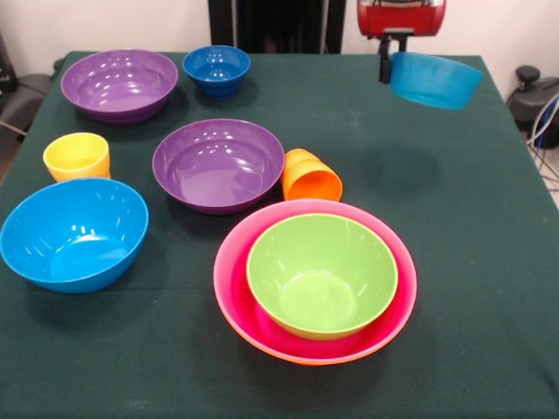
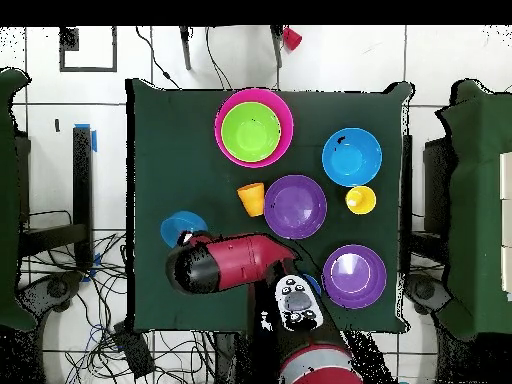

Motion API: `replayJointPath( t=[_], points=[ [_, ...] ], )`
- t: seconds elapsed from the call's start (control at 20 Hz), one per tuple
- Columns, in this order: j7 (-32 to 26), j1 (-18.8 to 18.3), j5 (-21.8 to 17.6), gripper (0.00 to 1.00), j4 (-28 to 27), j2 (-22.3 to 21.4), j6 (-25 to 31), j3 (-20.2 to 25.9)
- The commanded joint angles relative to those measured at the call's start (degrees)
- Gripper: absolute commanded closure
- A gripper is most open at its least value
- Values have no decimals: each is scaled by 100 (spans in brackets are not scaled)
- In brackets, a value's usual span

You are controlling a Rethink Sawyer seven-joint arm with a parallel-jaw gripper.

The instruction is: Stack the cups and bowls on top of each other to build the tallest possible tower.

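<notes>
My gripper (image 1: pixel 385 68) is shut on the rim of the teal bowl (image 1: pixel 435 80) and holds it in the air above the table's far right part; the bowl also shows in the overhead view (image 2: pixel 178 226). The tower (image 1: pixel 316 281) stands at the near middle: a green bowl (image 1: pixel 321 272) inside the large pink bowl (image 1: pixel 234 262). An orange cup (image 1: pixel 311 177) lies on its side beside a purple bowl (image 1: pixel 218 164). A yellow cup (image 1: pixel 77 156) stands upright at the left. A light blue bowl (image 1: pixel 73 232), a second purple bowl (image 1: pixel 119 84) and a small dark blue bowl (image 1: pixel 217 69) stand alone.
The dark green table cloth (image 1: pixel 472 288) covers the whole table. The red arm (image 2: pixel 225 264) reaches across the table's robot side. Cables and chairs lie round the table on the floor.
</notes>
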Motion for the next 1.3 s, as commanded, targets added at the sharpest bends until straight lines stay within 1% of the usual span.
replayJointPath(
  t=[0.05, 0.1, 0.15, 0.2, 0.25, 0.3, 0.35, 0.4, 0.5, 0.75, 0.8, 0.85, 0.9, 1.0, 1.2, 1.3],
  points=[
    [-101, -85, 50, 100, -130, 91, 436, 698],
    [-161, -63, 47, 100, -297, 108, 638, 644],
    [-174, -66, 61, 100, -345, 106, 715, 653],
    [-145, 32, 55, 100, -534, 171, 822, 565],
    [-88, 137, 7, 100, -628, 221, 814, 466],
    [-18, 236, -62, 100, -753, 431, 647, 395],
    [-7, 215, -57, 100, -759, 550, 520, 458],
    [29, 290, -107, 100, -858, 722, 385, 413],
    [62, 425, -184, 100, -1061, 879, 354, 261],
    [-276, 240, -279, 100, -1640, 1356, 445, 341],
    [-373, 261, -391, 100, -1884, 1544, 457, 253],
    [-416, 261, -463, 100, -2012, 1678, 419, 206],
    [-521, 186, -537, 100, -2224, 1965, 335, 218],
    [-606, 87, -592, 100, -2342, 2154, 296, 287],
    [-629, 36, -584, 100, -2255, 2058, 502, 389],
    [-591, 45, -610, 100, -2252, 2101, 497, 366]
  ],
)
